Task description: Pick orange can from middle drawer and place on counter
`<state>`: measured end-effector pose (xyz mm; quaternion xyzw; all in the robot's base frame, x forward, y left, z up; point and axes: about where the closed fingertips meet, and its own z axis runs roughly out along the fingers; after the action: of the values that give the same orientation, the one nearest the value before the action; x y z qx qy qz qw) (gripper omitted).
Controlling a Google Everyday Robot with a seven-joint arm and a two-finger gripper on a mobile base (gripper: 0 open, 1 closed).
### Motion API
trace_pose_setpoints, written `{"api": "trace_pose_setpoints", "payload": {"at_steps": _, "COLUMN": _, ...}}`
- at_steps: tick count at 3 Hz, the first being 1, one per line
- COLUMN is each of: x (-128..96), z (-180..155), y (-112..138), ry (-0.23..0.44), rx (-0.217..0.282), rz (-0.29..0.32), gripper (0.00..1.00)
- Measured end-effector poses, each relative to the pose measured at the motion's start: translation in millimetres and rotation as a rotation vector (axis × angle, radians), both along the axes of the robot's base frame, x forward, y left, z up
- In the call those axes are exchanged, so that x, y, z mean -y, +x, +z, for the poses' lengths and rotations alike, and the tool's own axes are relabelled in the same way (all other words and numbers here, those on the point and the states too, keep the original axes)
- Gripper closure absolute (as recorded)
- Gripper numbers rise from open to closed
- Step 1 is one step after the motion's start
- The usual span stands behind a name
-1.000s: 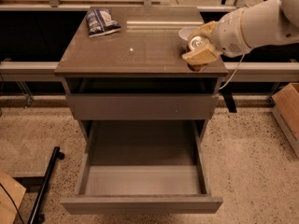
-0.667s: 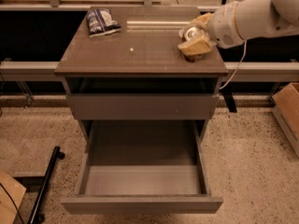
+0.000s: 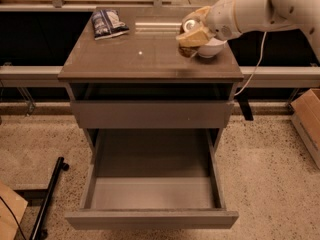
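Note:
My gripper is over the right part of the counter, just left of a white bowl. It is shut on the orange can, whose silver top shows between the tan fingers. The can is tilted and held low, just above the counter top or touching it; I cannot tell which. Below, the middle drawer is pulled far out, and its flat grey floor holds nothing.
A dark chip bag lies at the counter's back left. A closed drawer front sits above the open drawer. A cardboard box stands on the floor at the right, and a black bar lies at the left.
My gripper has moved left with the can, from the counter's right edge to a spot just left of the white bowl. The bowl now shows beside it.

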<state>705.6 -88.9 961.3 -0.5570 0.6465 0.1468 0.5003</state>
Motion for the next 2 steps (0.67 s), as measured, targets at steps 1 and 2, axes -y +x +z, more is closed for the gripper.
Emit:
{"api": "trace_pose_setpoints", "payload": {"at_steps": 1, "x": -21, "z": -12, "y": 13, "ry": 0.022, "rx": -0.048, "rz": 0.06, "gripper": 1.0}}
{"api": "trace_pose_setpoints", "payload": {"at_steps": 2, "x": -38, "z": -26, "y": 24, "ry": 0.012, "rx": -0.084, "rz": 0.088, "gripper": 1.0}}
